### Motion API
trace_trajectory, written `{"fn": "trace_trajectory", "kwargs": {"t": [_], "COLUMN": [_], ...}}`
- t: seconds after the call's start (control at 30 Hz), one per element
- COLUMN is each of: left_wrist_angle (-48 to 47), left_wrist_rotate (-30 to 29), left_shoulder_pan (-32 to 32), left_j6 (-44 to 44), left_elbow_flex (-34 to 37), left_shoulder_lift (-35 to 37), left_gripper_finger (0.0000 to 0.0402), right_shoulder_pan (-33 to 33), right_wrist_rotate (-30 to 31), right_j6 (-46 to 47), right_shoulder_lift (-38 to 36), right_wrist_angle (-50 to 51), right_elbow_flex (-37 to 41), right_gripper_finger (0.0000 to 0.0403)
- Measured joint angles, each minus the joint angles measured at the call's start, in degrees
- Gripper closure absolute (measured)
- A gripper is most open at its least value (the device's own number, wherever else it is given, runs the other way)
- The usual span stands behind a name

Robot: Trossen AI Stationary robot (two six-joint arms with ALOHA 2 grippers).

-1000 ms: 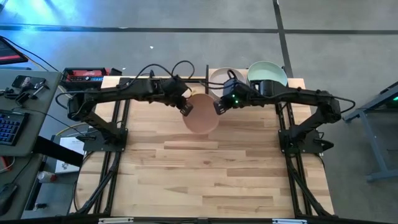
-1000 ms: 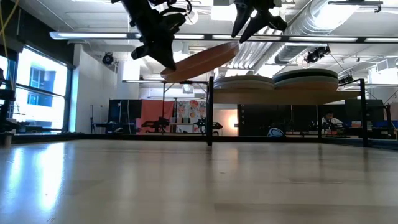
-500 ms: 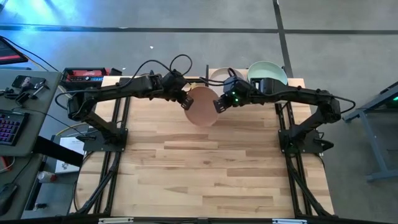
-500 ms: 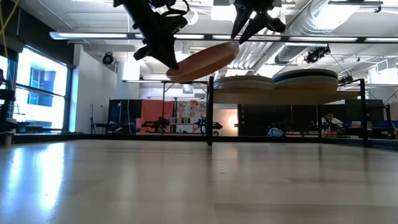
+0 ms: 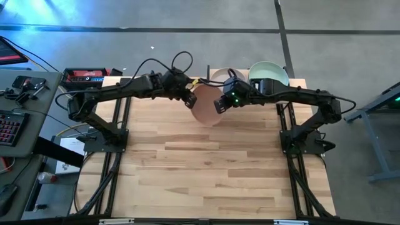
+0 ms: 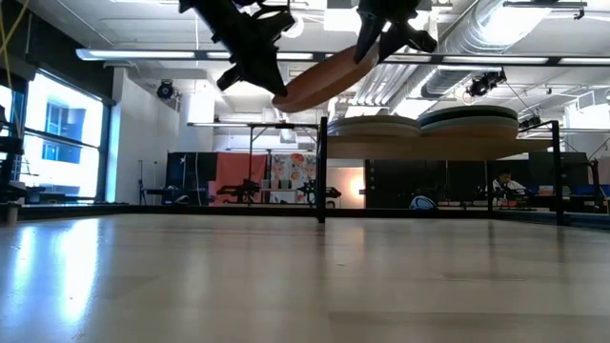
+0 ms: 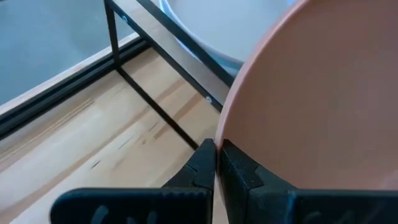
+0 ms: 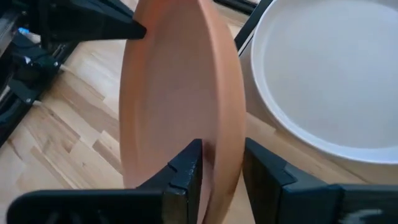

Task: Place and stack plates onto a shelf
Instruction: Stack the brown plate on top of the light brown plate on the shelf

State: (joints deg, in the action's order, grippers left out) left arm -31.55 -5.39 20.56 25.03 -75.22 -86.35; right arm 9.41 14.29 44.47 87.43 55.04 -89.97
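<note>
Peach plate (image 5: 205, 107) held in the air by both grippers, just in front of the shelf (image 6: 434, 145).

High: left gripper (image 5: 189, 99) and right gripper (image 5: 220, 105) were on opposite rims; white plate (image 5: 224, 77) and mint green plate (image 5: 269, 72) sat on the shelf behind.
Low: plate tilted, above the shelf post (image 6: 322, 170).
Left wrist: fingers (image 7: 205, 167) pinched shut on the rim.
Right wrist: fingers (image 8: 186, 168) straddled the rim, gripping it.

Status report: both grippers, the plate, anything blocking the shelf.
Left gripper and right gripper both shut on the peach plate, tilted in the air by the shelf. Plate stacks already there; black post close.
</note>
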Motion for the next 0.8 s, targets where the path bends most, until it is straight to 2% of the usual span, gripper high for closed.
{"fn": "trace_trajectory", "kwargs": {"t": [0.1,0.27,0.63,0.8], "left_wrist_angle": [-0.48,-0.66,0.24,1.97], "left_wrist_rotate": [-0.13,-0.14,0.94,3.38], "left_shoulder_pan": [0.0,-0.02,0.0,0.09], "left_j6": [-1.15,-1.18,-3.94,-4.8], "left_elbow_flex": [0.07,0.07,0.07,0.11], "left_shoulder_lift": [0.0,0.0,0.0,0.0], "left_gripper_finger": [0.0401,0.0392,0.0368,0.0341], "right_shoulder_pan": [0.0,0.16,0.02,0.01], "right_wrist_rotate": [-0.99,-0.12,-0.96,-1.1], "right_j6": [-0.79,-1.26,-0.87,-1.01], "right_shoulder_lift": [0.02,0.01,0.01,0.01], "right_wrist_angle": [0.37,0.96,0.65,0.9], "right_elbow_flex": [0.02,0.02,0.04,0.04], "right_gripper_finger": [0.0328,0.039,0.0395,0.0398]}}
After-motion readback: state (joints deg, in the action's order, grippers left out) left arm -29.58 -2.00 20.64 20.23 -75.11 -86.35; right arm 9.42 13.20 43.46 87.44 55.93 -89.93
